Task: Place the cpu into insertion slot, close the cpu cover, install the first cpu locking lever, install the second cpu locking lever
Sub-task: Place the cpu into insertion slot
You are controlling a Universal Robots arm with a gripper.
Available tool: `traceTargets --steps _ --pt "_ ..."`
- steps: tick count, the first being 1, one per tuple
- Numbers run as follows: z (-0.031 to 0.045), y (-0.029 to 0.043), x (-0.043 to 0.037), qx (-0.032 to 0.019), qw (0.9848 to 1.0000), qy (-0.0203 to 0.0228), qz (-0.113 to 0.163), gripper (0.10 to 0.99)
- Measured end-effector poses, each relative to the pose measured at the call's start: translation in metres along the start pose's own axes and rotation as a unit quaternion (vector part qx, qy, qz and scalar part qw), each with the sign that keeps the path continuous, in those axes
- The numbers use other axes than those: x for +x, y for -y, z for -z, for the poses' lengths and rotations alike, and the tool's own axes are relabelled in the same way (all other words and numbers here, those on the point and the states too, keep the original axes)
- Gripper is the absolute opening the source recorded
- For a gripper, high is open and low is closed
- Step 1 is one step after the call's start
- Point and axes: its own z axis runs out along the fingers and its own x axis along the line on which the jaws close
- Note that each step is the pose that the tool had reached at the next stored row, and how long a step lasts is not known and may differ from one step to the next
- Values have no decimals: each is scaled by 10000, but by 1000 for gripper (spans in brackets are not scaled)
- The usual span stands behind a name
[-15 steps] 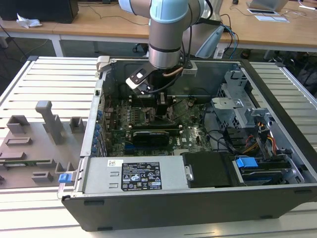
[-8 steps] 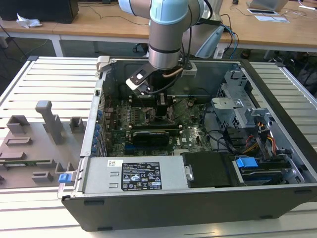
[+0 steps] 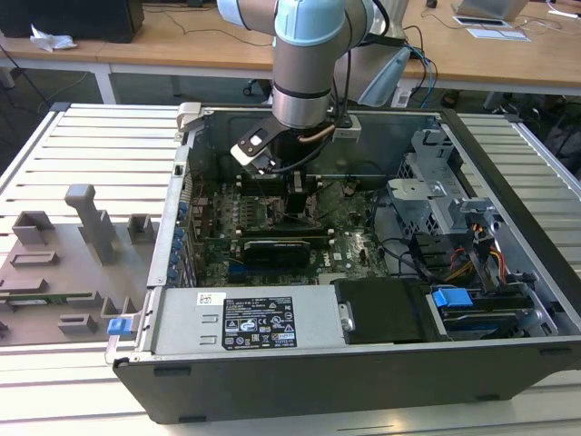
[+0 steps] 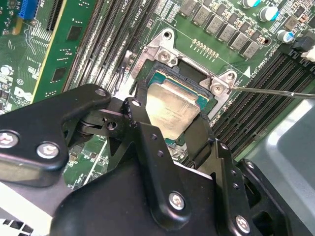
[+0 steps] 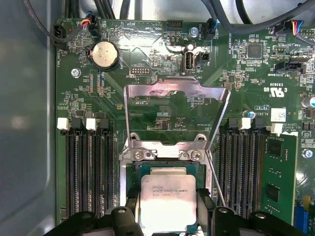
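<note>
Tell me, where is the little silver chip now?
In the first wrist view the cpu sits in the insertion slot, between the black memory slots, with the cpu cover flipped open next to it.

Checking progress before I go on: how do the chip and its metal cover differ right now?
The chip is a solid square plate; the cover is an open frame with a large window. The chip lies flat in the socket; the cover is swung open, away from it. Both are silvery metal.
</note>
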Motion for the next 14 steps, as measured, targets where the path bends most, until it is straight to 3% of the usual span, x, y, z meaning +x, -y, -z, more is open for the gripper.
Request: traceTargets --steps 2,3,12,13,14 --pt "-1 0 0 0 10000 -1 0 553" --pt "-1 0 0 0 10000 0 0 616" --pt "84 0 2 0 10000 -1 1 616" --pt "89 1 2 0 10000 -1 0 604" --pt "94 1 3 0 10000 0 0 533"
